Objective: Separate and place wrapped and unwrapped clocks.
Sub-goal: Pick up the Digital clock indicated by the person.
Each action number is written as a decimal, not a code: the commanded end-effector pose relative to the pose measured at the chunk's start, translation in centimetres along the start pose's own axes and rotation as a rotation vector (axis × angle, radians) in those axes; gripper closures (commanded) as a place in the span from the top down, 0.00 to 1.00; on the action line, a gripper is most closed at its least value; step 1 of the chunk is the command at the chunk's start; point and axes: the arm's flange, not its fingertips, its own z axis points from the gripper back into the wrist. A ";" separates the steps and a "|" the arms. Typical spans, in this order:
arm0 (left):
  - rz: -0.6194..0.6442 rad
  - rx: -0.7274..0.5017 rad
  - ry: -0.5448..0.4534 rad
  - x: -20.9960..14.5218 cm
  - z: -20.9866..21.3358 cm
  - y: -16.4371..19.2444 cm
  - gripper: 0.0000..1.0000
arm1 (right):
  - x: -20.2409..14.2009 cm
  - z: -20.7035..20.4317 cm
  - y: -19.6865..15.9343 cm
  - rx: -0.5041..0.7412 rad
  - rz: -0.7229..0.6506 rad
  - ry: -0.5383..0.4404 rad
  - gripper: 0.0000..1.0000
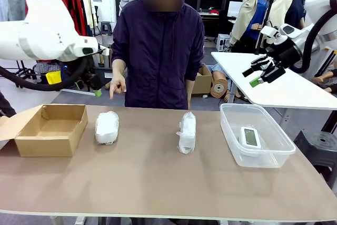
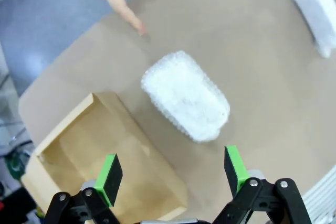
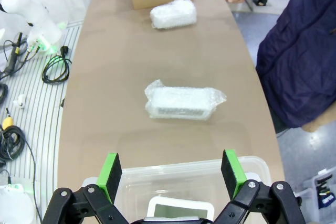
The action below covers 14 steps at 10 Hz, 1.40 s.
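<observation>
Two wrapped clocks lie on the brown table: one whitish bundle [image 1: 107, 127] next to the cardboard box [image 1: 50, 130], another [image 1: 187, 131] mid-table. The bare white clock [image 1: 249, 137] lies inside the clear tub [image 1: 227, 125] on the right. My left gripper [image 2: 173, 169] hangs open high above the left bundle [image 2: 186, 95] and the box [image 2: 105, 150]. My right gripper [image 1: 259, 75] is raised off the table's right end, open; in its wrist view it [image 3: 171, 172] hovers over the tub [image 3: 184, 169] with the clock [image 3: 178, 207], the middle bundle [image 3: 181, 103] beyond.
A person stands at the far side, one hand [image 1: 117, 85] pointing down at the table edge near the left bundle; the finger [image 2: 128, 17] also appears in the left wrist view. The open box is empty. A white table [image 1: 284, 85] stands behind on the right.
</observation>
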 end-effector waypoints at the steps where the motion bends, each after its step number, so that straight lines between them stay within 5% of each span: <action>1: 0.147 0.070 -0.013 1.9 -2.4 0.2 1.00 | -0.3 -0.1 0.4 -0.011 0.022 0.018 1.00; 4: 0.379 0.092 0.070 2.9 -7.8 0.2 1.00 | -0.3 -0.1 0.4 -0.011 0.022 0.018 1.00; 11: 0.390 0.066 0.085 2.5 -11.1 -0.6 1.00 | -0.3 -0.1 0.4 -0.011 0.022 0.018 1.00; 12: 0.524 0.074 0.088 2.5 -11.1 -1.0 1.00 | -0.3 -0.1 0.4 -0.011 0.022 0.018 1.00; 14: 0.556 0.076 0.057 3.0 -11.4 -2.2 1.00 | -0.3 -0.1 0.4 -0.011 0.022 0.018 1.00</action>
